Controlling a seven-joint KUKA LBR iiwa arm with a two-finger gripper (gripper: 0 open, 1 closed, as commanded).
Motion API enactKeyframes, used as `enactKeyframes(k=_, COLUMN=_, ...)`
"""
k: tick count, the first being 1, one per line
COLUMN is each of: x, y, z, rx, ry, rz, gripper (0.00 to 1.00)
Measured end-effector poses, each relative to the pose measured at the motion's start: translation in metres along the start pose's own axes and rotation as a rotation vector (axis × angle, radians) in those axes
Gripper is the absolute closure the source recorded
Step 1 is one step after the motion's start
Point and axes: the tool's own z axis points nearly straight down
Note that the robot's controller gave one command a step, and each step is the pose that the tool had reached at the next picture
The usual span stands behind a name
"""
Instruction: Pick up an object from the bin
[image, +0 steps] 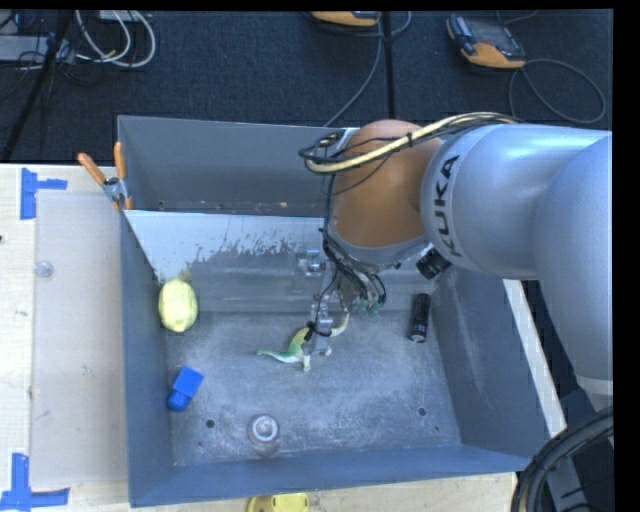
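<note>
My gripper (322, 338) hangs low over the middle of the bin, its tip right at the upper end of a small green and white thing (288, 352), thin and curved, which lies on the bin floor. Whether the tip touches that thing I cannot tell. A black cylinder (419, 317) lies to the right of the gripper, near the bin's right wall.
A yellow, lemon-like lump (177, 304) rests at the left wall. A blue block (184, 388) lies in the front left part. A small round metal piece (263, 429) sits on the floor near the front wall. The arm's orange cover and cables loom over the back right.
</note>
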Motion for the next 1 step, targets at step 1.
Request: enactKeyframes(k=1, x=-0.0015, y=-0.0004, z=-0.0049, rx=0.000, ry=-0.007, rz=0.001, gripper=0.00)
